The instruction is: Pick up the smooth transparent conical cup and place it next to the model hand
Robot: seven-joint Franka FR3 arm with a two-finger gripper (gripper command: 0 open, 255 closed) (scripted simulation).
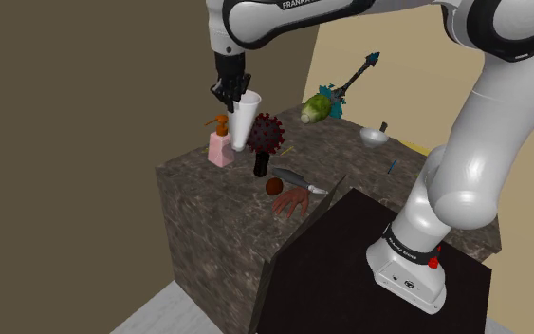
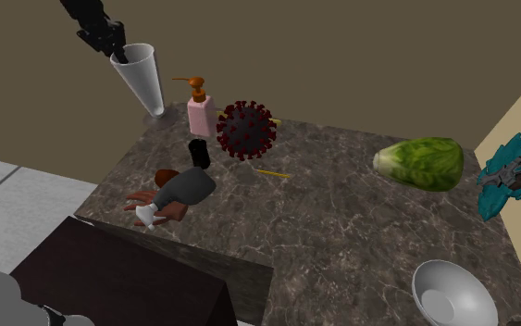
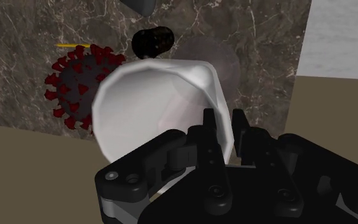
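Note:
The pale translucent conical cup (image 1: 244,119) (image 2: 142,79) hangs upright, point down, by the marble table's far corner, its tip seemingly just off the top. My gripper (image 1: 229,92) (image 2: 115,51) (image 3: 225,130) is shut on the cup's rim, one finger inside and one outside the wall; the wrist view looks into the cup's (image 3: 152,102) wide mouth. The brownish model hand (image 1: 291,202) (image 2: 147,199) lies flat near the table edge by the stand, partly under a grey fish-like object (image 1: 298,178) (image 2: 186,188).
Beside the cup stand a pink soap dispenser (image 1: 220,144) (image 2: 200,109), a dark red spiky virus model (image 1: 266,133) (image 2: 245,130) (image 3: 79,86) and a small black bottle (image 1: 261,163) (image 2: 199,153). Further off lie a lettuce (image 1: 318,107) (image 2: 422,163), a white bowl (image 1: 375,137) (image 2: 448,294) and a teal toy (image 2: 508,173).

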